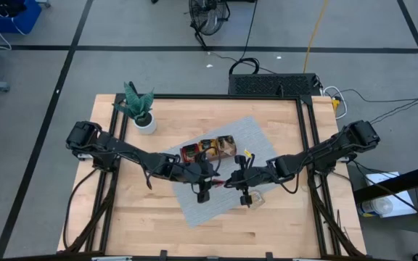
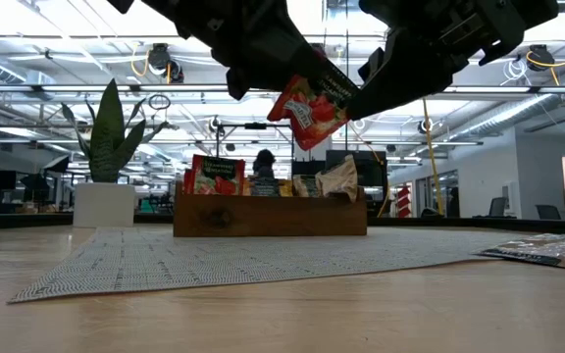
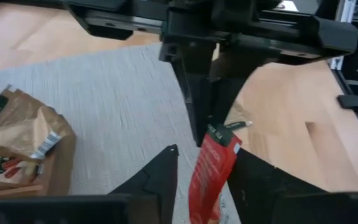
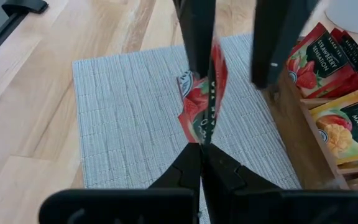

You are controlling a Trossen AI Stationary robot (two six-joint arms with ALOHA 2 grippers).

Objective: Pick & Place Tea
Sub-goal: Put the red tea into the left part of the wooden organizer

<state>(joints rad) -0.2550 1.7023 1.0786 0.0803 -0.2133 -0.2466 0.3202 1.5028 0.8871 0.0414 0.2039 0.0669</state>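
A red tea sachet [image 2: 312, 106] with green-white marks hangs in the air above the grey mat [image 1: 216, 196], between my two grippers. My right gripper [image 4: 202, 148] is shut on it. My left gripper [image 3: 207, 153] faces it, open, one finger on each side of the sachet [image 3: 211, 171], which lies close to one finger [image 3: 244, 168]. The wooden tray [image 1: 209, 150] stands on the mat just beyond them, with more sachets [image 4: 328, 62] upright in it. My right gripper pinches the sachet's end [image 4: 204, 138] between its two fingertips, slanting down from the table's right. The sachet is lifted clear of the mat and tilted, its free end reaching between the left fingers. My left gripper: I cannot tell whether its finger touches the sachet.
A plant in a white pot [image 1: 144, 119] stands at the table's far left. One flat sachet [image 2: 547, 251] lies on the bare wood near the mat's right edge. The tray's wooden wall [image 2: 263, 218] is close behind the grippers.
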